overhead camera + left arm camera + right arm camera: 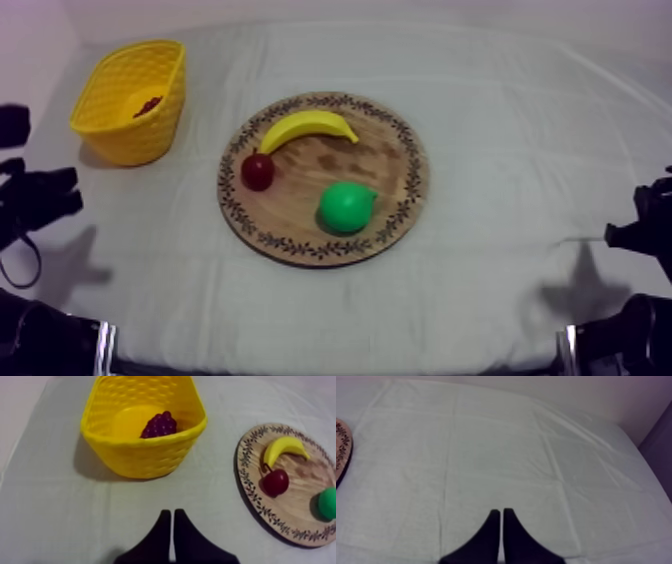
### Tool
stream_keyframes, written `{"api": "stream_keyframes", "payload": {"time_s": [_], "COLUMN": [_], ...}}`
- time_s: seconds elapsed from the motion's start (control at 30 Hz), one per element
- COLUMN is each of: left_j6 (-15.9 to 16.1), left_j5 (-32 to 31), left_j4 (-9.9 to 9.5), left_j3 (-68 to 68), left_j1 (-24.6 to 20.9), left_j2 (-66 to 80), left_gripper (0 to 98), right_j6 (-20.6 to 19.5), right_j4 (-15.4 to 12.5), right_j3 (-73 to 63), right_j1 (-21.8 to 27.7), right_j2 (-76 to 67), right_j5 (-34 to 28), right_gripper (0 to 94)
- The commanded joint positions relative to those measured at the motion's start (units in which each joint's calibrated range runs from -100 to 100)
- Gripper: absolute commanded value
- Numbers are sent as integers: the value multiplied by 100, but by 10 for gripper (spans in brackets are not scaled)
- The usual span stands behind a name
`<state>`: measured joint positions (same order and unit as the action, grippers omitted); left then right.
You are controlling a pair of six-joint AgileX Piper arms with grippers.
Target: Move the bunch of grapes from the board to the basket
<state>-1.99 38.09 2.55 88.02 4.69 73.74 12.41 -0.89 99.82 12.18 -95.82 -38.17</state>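
The bunch of grapes (159, 425) lies inside the yellow basket (145, 456), on its floor near the middle. In the top view the basket stands on the grey-white cloth (500, 120) at about 10 o'clock from the wooden board (390, 200), apart from it.

On the board the banana (308, 127) lies near 12 o'clock, the small red fruit (258, 171) sits at 9 o'clock just under the banana's end, and the green pear (347, 207) rests toward 5 o'clock.

The left gripper (172, 513) has its fingers pressed together on nothing. The grapes are at roughly 12 o'clock from its tips, well apart, with the basket's near wall between them. The right gripper (501, 511) is likewise closed and empty over bare cloth, with the board's rim off at its 10 o'clock.
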Motion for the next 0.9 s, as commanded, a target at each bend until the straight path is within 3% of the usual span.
{"api": "stream_keyframes", "payload": {"time_s": [0.0, 0.1, 0.27, 0.63, 0.73, 0.87], "left_j6": [398, 548, 539, -488, -796, -779], "left_j5": [58, 176, 262, 83, -110, -218], "left_j4": [36, 94, 169, 9, -237, -397], "left_j3": [333, 585, 728, 911, 1009, 1068], "left_j1": [-5, -16, -24, 60, 55, -52], "left_j2": [688, 1223, 1756, 2530, 2593, 2618], "left_gripper": [1, 1, 1, 1, 1, 1], "right_j6": [3, 3, 2, 2, 2, 2], "right_j4": [-1, -1, -1, -1, -1, -1], "right_j3": [-5, -5, -5, -5, -5, -5], "right_j1": [0, 0, 0, 0, 0, 0], "right_j2": [-2, -2, -2, -2, -2, -2], "right_j5": [3, 3, 3, 3, 3, 3], "right_gripper": [3, 3, 3, 3, 3, 3]}}
